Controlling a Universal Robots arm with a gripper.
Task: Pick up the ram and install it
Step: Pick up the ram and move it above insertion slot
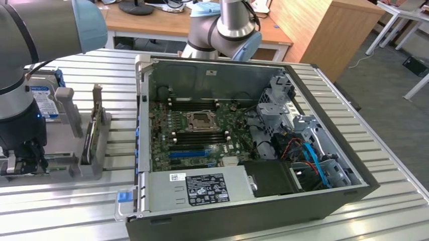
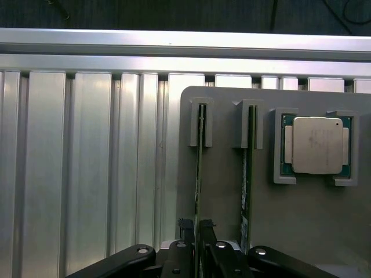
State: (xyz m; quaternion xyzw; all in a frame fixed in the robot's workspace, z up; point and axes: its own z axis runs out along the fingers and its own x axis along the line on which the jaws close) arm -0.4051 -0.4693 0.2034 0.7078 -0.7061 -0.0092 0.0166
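Observation:
The ram [image 2: 198, 174], a thin green stick seen edge-on, stands on its edge in a slot of a grey holder plate [image 2: 301, 220]. My gripper [image 2: 197, 233] sits over its near end. One dark finger [image 2: 185, 230] presses on each side, so it looks shut on the stick. The stick still rests in its slot. A second green stick [image 2: 246, 174] stands parallel in the neighbouring slot. In the exterior view my gripper [image 1: 27, 158] is low over the holder [image 1: 67, 168], to the exterior view's left of the open computer case [image 1: 221, 201].
A silver processor [image 2: 316, 145] lies in its own bracket on the holder. Inside the case, the motherboard shows black memory slots [image 1: 201, 136], a processor socket [image 1: 201, 120] and a blue slot [image 1: 188, 153]. A hard drive [image 1: 43, 100] stands behind my arm. The table is ribbed aluminium [image 2: 87, 174].

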